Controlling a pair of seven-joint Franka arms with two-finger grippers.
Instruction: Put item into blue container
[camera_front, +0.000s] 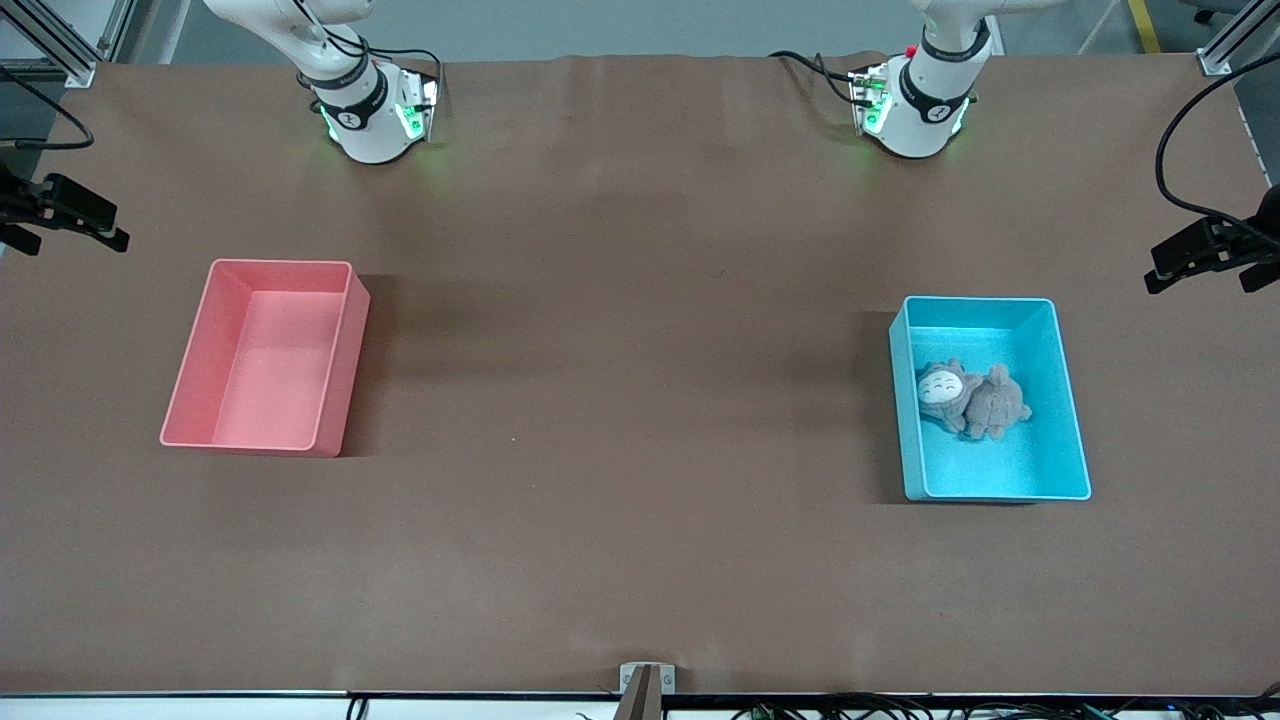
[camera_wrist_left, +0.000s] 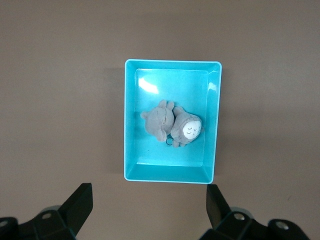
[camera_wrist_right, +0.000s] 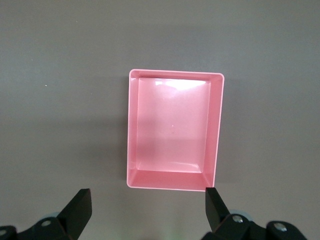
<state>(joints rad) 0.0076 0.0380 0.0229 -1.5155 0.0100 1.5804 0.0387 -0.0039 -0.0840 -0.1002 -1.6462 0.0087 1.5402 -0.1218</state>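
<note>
The blue container (camera_front: 1070, 420) sits on the brown tabletop (camera_front: 620, 400) toward my left arm's end, and everything else I place from it. Inside it lie two small grey plush toys, one with a pale face — they rest on the container's floor, roughly in the middle and a little toward the wall that faces the pink bin (camera_front: 340, 380), side by side. A small dark ring shows against the plush toys in my left wrist view, between them. My left pincer (camera_wrist_left: 150, 210) hangs high above the blue container, released, its two dark fingers (camera_wrist_left: 80, 202) spread wide with nothing between them; through that gap I look straight down on the container's rim (camera_wrist_left: 172, 61) and the toys. The pink bin stands well apart from the blue container, toward my right arm's end of the tabletop, about level with it. My right pincer (camera_wrist_right: 147, 210) hangs over that pink bin — released too, fingers wide apart and holding nothing.
</note>
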